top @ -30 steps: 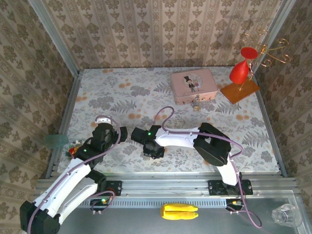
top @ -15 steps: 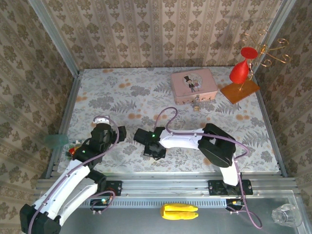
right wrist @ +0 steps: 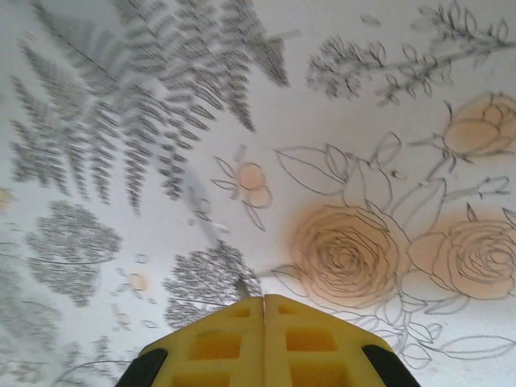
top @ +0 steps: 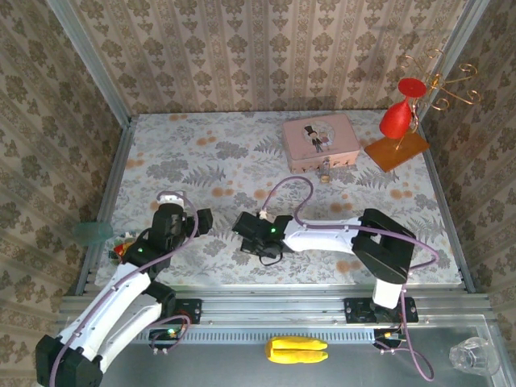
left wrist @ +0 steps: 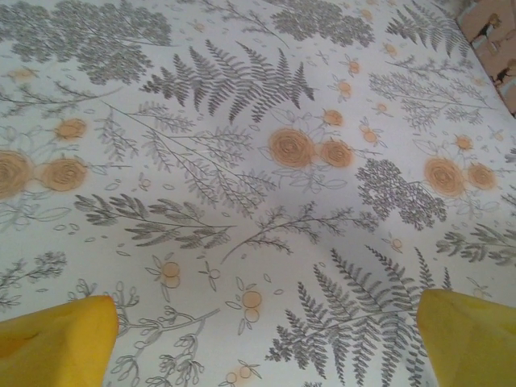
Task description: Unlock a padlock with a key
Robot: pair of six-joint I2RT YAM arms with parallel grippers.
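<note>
While the padlock (top: 325,172) hung at the front of a pink tin (top: 320,139) far across the table, both robot arms sat low and near.
The right gripper (right wrist: 264,310) had its yellow jaws pressed together on the key (right wrist: 239,284), a blurred grey sliver poking out over the floral tablecloth (right wrist: 363,97). The left gripper (left wrist: 264,339) held its jaws wide apart above the cloth. The tin's lid showed a top-hatted figure; any lettering was too small to read.

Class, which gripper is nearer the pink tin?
Right. The right gripper is down-left of the pink tin in the top view; the left gripper lies farther left.
</note>
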